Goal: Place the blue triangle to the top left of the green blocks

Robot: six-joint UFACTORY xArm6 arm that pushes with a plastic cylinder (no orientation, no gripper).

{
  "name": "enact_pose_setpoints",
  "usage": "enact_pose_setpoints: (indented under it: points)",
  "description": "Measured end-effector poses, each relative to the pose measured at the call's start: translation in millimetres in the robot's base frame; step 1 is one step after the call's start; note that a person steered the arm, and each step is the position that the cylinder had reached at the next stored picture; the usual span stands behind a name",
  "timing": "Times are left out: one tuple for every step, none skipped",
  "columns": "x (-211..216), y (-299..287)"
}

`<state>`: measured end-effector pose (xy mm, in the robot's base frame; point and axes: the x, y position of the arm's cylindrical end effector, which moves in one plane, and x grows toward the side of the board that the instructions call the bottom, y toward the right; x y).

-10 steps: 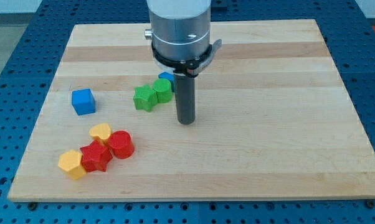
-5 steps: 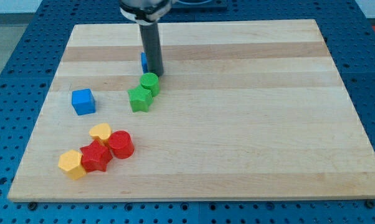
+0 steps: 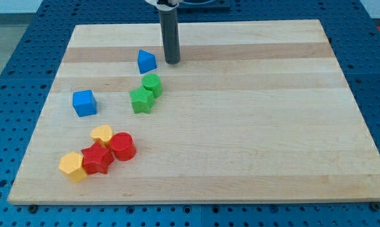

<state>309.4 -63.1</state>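
Just right of the blue triangle [image 3: 146, 61], my tip [image 3: 172, 62].

Single view only. Looks down at a slant from the near edge, taking in the whole board [image 3: 240, 126].

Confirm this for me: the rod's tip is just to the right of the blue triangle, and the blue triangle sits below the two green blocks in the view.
One part is wrong. The camera view shows the blue triangle above the two green blocks, the green cylinder and the green star, not below them. The rest holds: my tip is just to the triangle's right, a small gap apart.
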Motion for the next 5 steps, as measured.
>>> enact_pose_setpoints:
  points:
    - [3.0, -2.4]
    - [5.2, -18.9]
    - [5.3, -42.0]
    - [5.3, -75.0]
    - [5.8, -103.2]
